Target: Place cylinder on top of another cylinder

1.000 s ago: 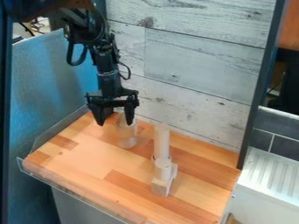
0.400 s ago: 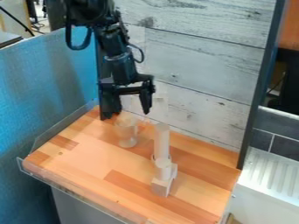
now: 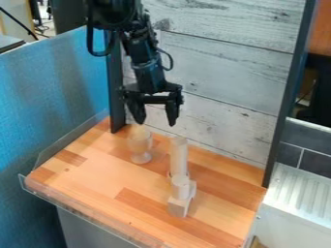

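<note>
Black two-finger gripper (image 3: 156, 122) hangs from the black arm above the back of the tan wood-block counter (image 3: 97, 177), fingers spread well apart and pointing down, nothing held between them. Tall, narrow, whitish cylinder (image 3: 179, 157) upright on the counter, right of the gripper in the view and lower down. Short, pale, round cylinder (image 3: 181, 187) at its near side, looking upright; a pale block-like piece (image 3: 178, 206) at the short one's foot. The three overlap in view; cannot tell which touch or what carries the short one. Clear, footed, cup-like vessel (image 3: 140, 144) upright beneath the gripper, left of the tall cylinder and apart from it. Whitewashed plank wall (image 3: 226, 72) behind; blue textured panel (image 3: 52, 97) along the left.
</note>
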You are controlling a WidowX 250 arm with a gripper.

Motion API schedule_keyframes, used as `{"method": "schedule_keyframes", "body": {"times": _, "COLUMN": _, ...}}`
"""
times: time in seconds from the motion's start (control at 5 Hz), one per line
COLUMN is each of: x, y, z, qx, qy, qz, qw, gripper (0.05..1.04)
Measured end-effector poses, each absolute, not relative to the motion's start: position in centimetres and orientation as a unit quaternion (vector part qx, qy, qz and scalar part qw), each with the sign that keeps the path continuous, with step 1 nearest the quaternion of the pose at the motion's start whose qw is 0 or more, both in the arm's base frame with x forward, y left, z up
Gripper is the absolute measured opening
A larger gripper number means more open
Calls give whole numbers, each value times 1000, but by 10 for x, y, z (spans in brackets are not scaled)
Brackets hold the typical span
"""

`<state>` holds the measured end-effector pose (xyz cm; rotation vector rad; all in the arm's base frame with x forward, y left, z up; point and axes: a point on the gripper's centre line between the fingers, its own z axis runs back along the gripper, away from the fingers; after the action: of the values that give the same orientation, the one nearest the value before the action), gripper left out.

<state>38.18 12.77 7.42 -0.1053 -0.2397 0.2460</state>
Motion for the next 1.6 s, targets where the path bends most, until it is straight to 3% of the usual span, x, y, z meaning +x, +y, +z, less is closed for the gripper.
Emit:
{"method": "schedule_keyframes", "body": {"times": 1.2, "x": 384, "y": 100, "z": 40, "qx": -32, "qy": -81, "qz": 121, "qw": 989, "gripper": 1007}}
{"method": "schedule_keyframes", "body": {"times": 1.4, "x": 385, "y": 101, "z": 31, "qx": -29, "qy": -78, "qz": 123, "qw": 989, "gripper": 957}}
{"method": "schedule_keyframes", "body": {"times": 1.6, "x": 389, "y": 102, "z": 11, "qx": -24, "qy": -78, "qz": 130, "qw": 988, "gripper": 676}}
